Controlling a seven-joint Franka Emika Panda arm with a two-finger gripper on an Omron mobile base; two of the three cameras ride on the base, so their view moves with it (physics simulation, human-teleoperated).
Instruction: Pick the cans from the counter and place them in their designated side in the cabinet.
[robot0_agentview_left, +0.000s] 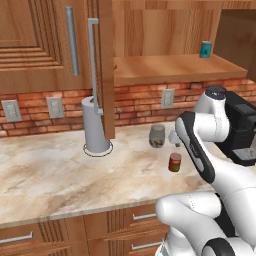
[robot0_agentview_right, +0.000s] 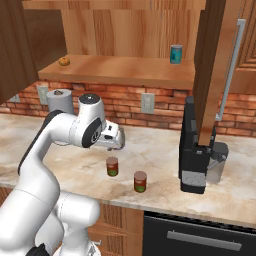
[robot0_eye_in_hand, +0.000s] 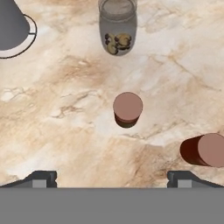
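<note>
While the arm hangs over the counter, two red cans stand on the stone near its front edge, both upright with their long axes vertical and their metal tops facing up. Taking the glass jar as landmark: one red can sits a little in front of it, toward the counter edge, and the second can stands nearer the edge again, off to the side of the first and apart from it. In the hand view both show mostly as round tops, the first can directly below the camera, the other off toward the right edge.

One jar holds some small brownish pieces (hard to say what). One teal-blue can stands on the shelf of the open cabinet, up behind the jar, and one small orange thing lies at the shelf's far end. One grey paper-towel roll stands on the counter to the jar's side.

The gripper hovers above the first can, fingers spread wide apart, gripping nothing and touching nothing.
</note>
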